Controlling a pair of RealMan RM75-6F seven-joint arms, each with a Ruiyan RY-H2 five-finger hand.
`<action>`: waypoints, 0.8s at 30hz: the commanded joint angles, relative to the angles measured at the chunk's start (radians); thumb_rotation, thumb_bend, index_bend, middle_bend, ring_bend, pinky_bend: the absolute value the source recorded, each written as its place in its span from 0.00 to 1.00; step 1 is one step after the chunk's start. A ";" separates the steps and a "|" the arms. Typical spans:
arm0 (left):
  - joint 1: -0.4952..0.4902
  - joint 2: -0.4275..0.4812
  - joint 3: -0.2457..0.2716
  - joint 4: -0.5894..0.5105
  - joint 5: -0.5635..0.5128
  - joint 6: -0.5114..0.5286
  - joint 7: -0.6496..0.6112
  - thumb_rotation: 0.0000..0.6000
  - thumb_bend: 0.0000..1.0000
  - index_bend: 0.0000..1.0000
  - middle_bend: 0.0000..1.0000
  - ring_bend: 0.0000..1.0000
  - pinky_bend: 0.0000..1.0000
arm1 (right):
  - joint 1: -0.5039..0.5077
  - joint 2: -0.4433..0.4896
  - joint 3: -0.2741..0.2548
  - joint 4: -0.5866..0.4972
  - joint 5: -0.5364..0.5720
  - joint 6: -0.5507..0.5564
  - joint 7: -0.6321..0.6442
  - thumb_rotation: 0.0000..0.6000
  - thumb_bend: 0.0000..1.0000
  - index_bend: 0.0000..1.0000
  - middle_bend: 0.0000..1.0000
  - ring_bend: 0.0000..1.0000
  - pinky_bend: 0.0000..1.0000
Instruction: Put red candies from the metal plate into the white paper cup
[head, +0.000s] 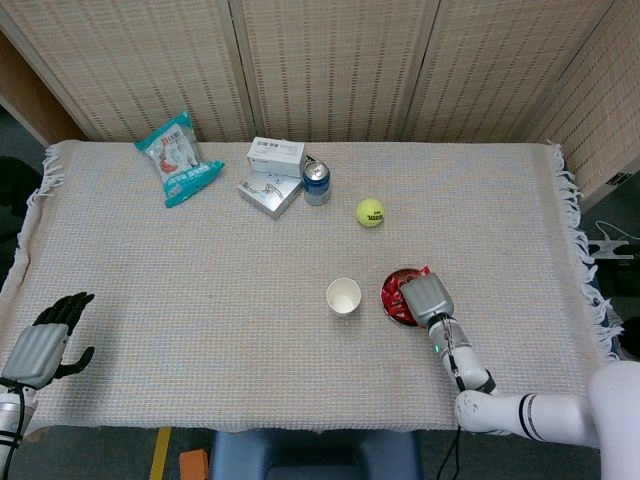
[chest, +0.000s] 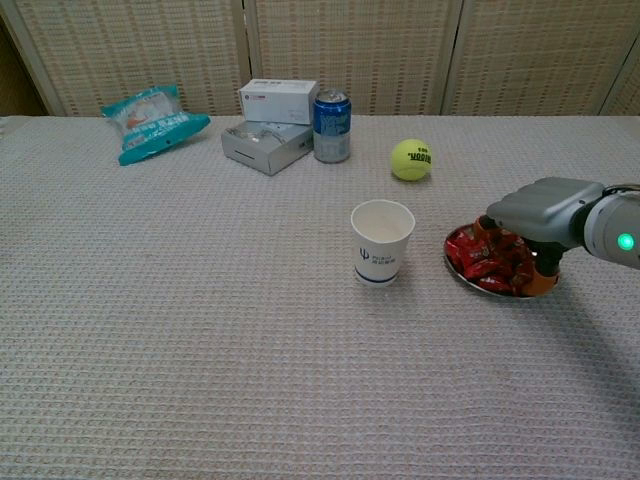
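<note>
A white paper cup (chest: 382, 241) stands upright mid-table, also visible from the head view as the cup (head: 343, 297). To its right a metal plate (chest: 468, 281) holds a pile of red candies (chest: 484, 258). My right hand (chest: 537, 212) hovers palm-down over the plate's right half, its orange-tipped fingers dipping into the candies. Whether they pinch one is hidden under the palm. In the head view the right hand (head: 425, 298) covers most of the candies (head: 393, 291). My left hand (head: 44, 340) hangs off the table's front-left corner, fingers spread and holding nothing.
A tennis ball (chest: 411, 159) lies behind the cup. Further back stand a blue can (chest: 332, 126), a white box (chest: 278, 100) on a grey box (chest: 264, 146), and a teal snack bag (chest: 152, 122) at the far left.
</note>
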 joint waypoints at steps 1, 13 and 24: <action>-0.001 0.000 0.000 0.000 0.000 -0.001 0.000 1.00 0.39 0.00 0.00 0.00 0.14 | 0.002 -0.008 -0.008 0.006 -0.006 0.011 -0.006 1.00 0.18 0.31 0.32 0.45 0.62; -0.001 0.002 -0.001 0.001 -0.004 -0.004 -0.005 1.00 0.40 0.00 0.00 0.00 0.14 | 0.003 -0.046 -0.025 0.038 -0.026 0.052 -0.034 1.00 0.24 0.43 0.50 0.49 0.70; -0.002 0.005 0.001 0.001 -0.002 -0.007 -0.016 1.00 0.43 0.00 0.00 0.00 0.14 | 0.003 -0.080 -0.025 0.067 -0.024 0.070 -0.061 1.00 0.32 0.55 0.60 0.54 0.72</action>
